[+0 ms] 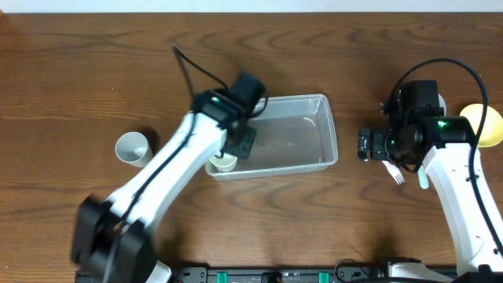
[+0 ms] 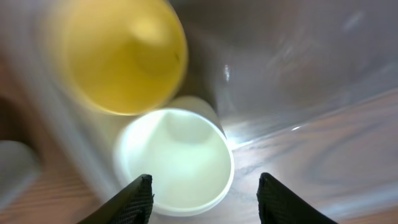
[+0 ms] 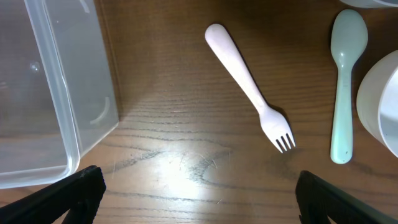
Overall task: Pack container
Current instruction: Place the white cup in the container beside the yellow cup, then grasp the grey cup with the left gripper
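Note:
The clear plastic container (image 1: pixel 318 130) lies in the middle of the table. My left gripper (image 1: pixel 240 141) is open above its front left corner. In the left wrist view a white cup (image 2: pixel 174 162) and a yellow cup (image 2: pixel 121 56) stand inside the container (image 2: pixel 298 68), and the open jaws (image 2: pixel 202 199) hover over the white cup without holding it. The white cup (image 1: pixel 226 163) also shows from overhead. My right gripper (image 1: pixel 365 145) is open and empty over a pale fork right of the container; its jaws (image 3: pixel 199 193) are spread wide beside the container corner (image 3: pixel 56 106).
Another white cup (image 1: pixel 132 147) stands on the table at the left. The pale fork (image 3: pixel 249 84), a light green spoon (image 3: pixel 345 81) and a white bowl (image 3: pixel 382 106) lie to the right. A yellow bowl (image 1: pixel 486 124) sits at the far right edge.

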{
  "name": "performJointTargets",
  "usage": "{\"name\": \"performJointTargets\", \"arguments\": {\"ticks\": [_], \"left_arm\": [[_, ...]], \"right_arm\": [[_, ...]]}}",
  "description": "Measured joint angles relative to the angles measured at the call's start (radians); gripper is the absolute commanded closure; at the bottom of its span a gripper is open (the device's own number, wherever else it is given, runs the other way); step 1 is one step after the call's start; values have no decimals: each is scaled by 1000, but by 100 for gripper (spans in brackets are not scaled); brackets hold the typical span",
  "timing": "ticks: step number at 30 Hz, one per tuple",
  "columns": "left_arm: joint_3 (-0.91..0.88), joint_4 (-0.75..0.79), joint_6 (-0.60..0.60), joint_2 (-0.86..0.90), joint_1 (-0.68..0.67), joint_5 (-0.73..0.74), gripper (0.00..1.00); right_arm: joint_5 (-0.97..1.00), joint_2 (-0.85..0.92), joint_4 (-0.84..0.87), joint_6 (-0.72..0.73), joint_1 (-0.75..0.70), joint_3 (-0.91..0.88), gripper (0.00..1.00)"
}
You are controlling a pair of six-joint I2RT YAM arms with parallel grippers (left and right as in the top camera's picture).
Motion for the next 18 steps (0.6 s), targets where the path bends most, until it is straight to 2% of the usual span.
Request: {"name": "performJointTargets", "arguments": {"ticks": [4,8,13,18], "left_arm": [[62,-18,0,-158,53,-53,40],[72,-62,-22,-251,195,-88,37],[47,-80,-75,-229,411,-93,37],[-34,-58,-101,-141,549,-66,37]], "right_arm": [[1,0,0,0,0,0,1],[1,0,0,0,0,0,1],[0,0,1,0,0,0,1],[1,0,1,0,0,0,1]]}}
